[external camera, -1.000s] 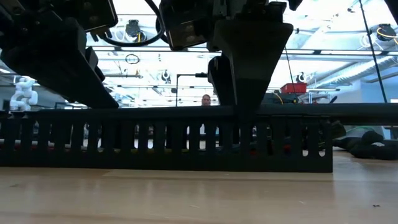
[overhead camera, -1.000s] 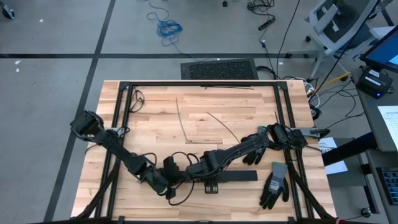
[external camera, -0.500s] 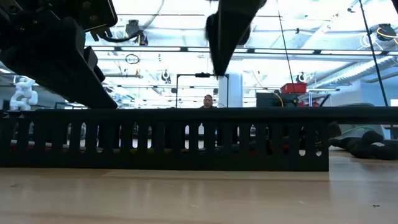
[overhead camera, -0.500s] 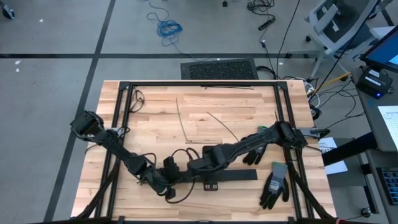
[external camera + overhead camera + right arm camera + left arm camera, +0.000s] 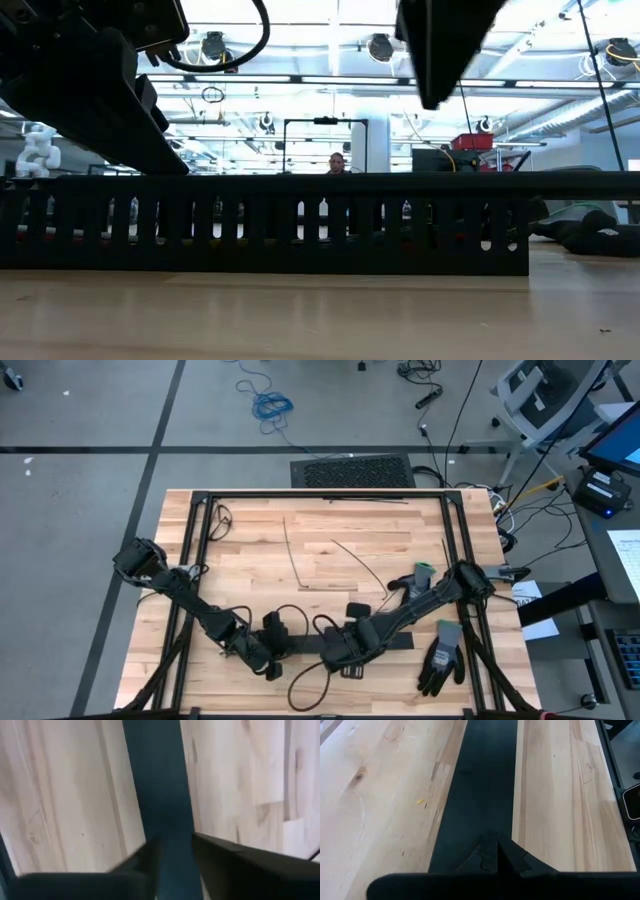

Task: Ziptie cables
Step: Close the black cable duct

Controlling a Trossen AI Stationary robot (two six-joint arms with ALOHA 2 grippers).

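A long black slotted strip (image 5: 385,643) lies on the wooden table near its front edge; in the low view it spans the picture as a slotted wall (image 5: 270,225). Its closed top (image 5: 480,795) covers the inside, so the cables are hidden. My left gripper (image 5: 492,851) is shut, its tips at the strip's left end (image 5: 272,660). My right gripper (image 5: 172,852) hangs above the strip's middle (image 5: 345,650), pointing down, open by a narrow gap, clear of the top in the low view (image 5: 435,60). My left gripper has its shut fingertips (image 5: 492,845) on the strip's flat top face (image 5: 482,820), near the left end. The fingers slant down from the table's left and point along the strip. The strip lies flat on the table.
A black work glove (image 5: 440,657) lies to the right of the strip. Thin dark strands (image 5: 292,555) (image 5: 352,555) lie on the middle of the table, another (image 5: 350,500) near the far edge. A black frame (image 5: 200,540) borders the tabletop. A person (image 5: 335,160) is far behind.
My right gripper has lifted off the strip's top, risen clear of it and moved a little toward the table's right edge. The strip has stayed in place.
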